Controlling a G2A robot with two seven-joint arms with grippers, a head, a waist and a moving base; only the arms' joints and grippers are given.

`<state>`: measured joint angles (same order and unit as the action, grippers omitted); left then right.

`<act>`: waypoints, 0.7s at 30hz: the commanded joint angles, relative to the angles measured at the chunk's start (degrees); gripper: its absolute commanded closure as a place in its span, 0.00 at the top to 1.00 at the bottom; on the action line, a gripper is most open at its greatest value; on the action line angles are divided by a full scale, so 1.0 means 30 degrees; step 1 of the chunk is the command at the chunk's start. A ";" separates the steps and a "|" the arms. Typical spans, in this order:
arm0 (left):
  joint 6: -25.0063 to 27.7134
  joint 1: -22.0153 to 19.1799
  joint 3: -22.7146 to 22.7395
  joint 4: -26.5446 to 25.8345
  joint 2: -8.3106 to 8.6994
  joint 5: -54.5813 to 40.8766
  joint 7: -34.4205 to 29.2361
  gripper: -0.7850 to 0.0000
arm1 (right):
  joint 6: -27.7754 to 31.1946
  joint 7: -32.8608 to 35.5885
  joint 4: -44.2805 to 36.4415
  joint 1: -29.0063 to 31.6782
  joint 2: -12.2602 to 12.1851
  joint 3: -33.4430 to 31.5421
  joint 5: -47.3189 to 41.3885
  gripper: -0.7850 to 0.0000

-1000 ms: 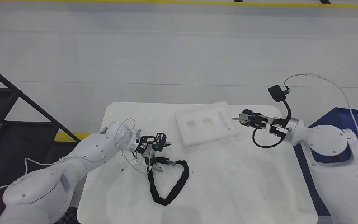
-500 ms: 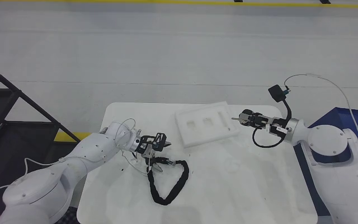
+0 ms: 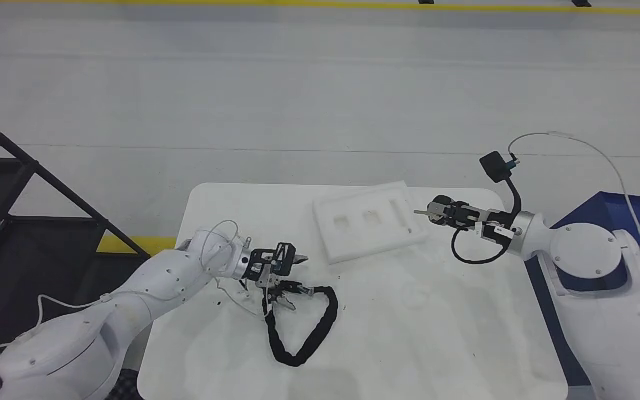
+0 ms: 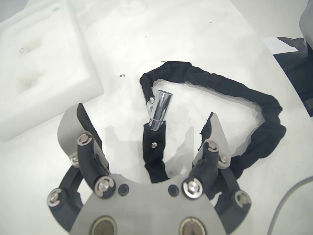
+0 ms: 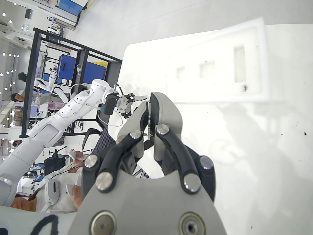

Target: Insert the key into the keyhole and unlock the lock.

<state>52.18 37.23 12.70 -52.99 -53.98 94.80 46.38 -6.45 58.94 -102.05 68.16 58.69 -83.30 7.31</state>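
Left tool (image 4: 145, 111): spread wide, straddling the lock's chrome end without touching it.
Lock (image 3: 322, 318): black-sleeved loop on the desk (image 3: 440, 340), left half, toward the near edge.
Foam tray (image 3: 365, 225): mid far edge.
Right tool (image 3: 434, 211): pinching the key (image 3: 421, 211), near the far right corner.

On my feed a pale grey floor (image 3: 320, 90) runs far beyond the white surface (image 3: 450, 340), w/ a yellow line (image 3: 300, 5) along the far edge. A black metal frame (image 3: 45, 185) stands at left, w/ a yellow strip (image 3: 150, 241) on the floor beside it. There's a dark blue panel (image 3: 612, 208) at the right edge. Rt wrist view shows blue cabinets (image 5: 71, 4), an office chair (image 5: 89, 135) and small bright ceiling lights (image 5: 4, 14).
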 commanded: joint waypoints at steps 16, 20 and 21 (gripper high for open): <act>-0.0601 0.0822 0.0319 0.1329 -0.0728 0.0011 0.0170 0.98 | 0.0000 0.0000 0.0000 0.0000 0.0000 0.0000 0.0000 0.00; -0.0861 0.0826 0.0401 0.1822 -0.1001 0.0060 0.0174 0.78 | 0.0000 0.0000 0.0000 0.0000 0.0000 0.0000 0.0000 0.00; -0.0917 0.0822 0.0422 0.1913 -0.1059 0.0087 0.0161 0.75 | 0.0000 0.0000 0.0000 0.0000 0.0000 0.0000 0.0000 0.00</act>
<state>49.62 39.69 13.90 -47.54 -56.99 94.98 46.91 -6.45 58.94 -102.05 68.16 58.69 -83.30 7.31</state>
